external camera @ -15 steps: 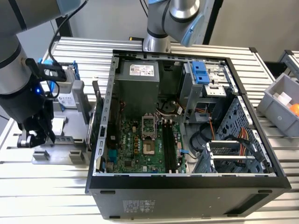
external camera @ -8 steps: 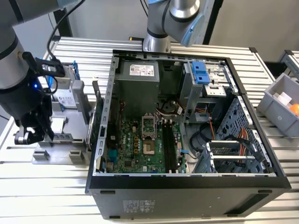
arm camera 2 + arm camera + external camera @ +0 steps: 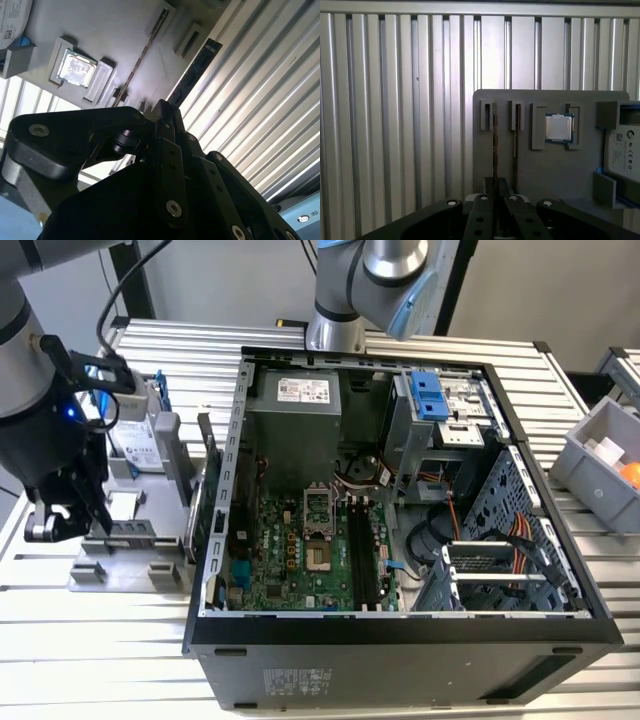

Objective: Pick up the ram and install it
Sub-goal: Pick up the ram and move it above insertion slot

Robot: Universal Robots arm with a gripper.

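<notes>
Of two ram sticks, one stands on edge in a slot of a grey fixture plate [image 3: 540, 165] and the other is in my gripper, out of its slot. One ram stick [image 3: 494, 135] runs straight in line with my gripper [image 3: 495, 189]; the other ram stick [image 3: 515, 140] is beside it. In the second wrist view a thin ram stick [image 3: 142, 55] leads toward my gripper [image 3: 165, 111], and a dark one [image 3: 197, 67] is held in my gripper's fingers. The fingers [image 3: 504, 192] look closed on a ram stick seen between them. In the exterior view my gripper [image 3: 90, 522] hangs over the fixture [image 3: 130, 575] at that view's left, beside the open computer case [image 3: 400, 630].
A processor chip [image 3: 558, 127] and a hard drive [image 3: 622, 150] also sit on the fixture. Inside the case, the motherboard's long black memory slots [image 3: 362, 550] lie near the middle. A second arm's base [image 3: 335, 330] stands behind the case. A grey bin [image 3: 605, 465] sits at the exterior view's right.
</notes>
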